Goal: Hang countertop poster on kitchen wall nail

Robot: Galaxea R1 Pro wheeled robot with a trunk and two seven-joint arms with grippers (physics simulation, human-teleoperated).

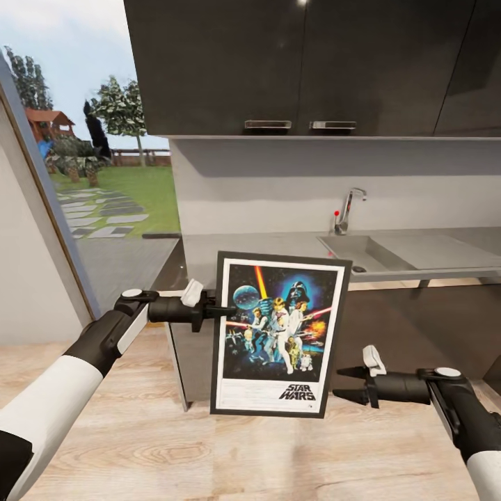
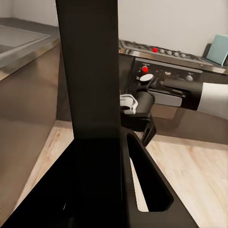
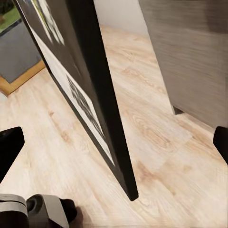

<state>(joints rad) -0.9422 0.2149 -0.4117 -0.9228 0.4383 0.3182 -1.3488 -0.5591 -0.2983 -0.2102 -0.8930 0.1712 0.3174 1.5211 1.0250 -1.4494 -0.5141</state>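
Left gripper was clamped on the left edge of the black-framed, white-bordered Star Wars poster, held upright off the glossy grey kitchen countertop. Right gripper hung beside its lower right corner, jaws spread wide, empty.

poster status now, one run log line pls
poster: off countertop, upright, unhung | left gripper: shut on poster's edge | right gripper: open, apart from poster

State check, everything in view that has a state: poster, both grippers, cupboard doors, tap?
poster: off the counter, held upright in the air, print facing the head camera.
left gripper: shut on the poster's left edge.
right gripper: jaws open, empty, apart from the poster's right edge.
cupboard doors: closed.
tap: no water seen running.
counter: teal board leaning against the wall beside the stove.
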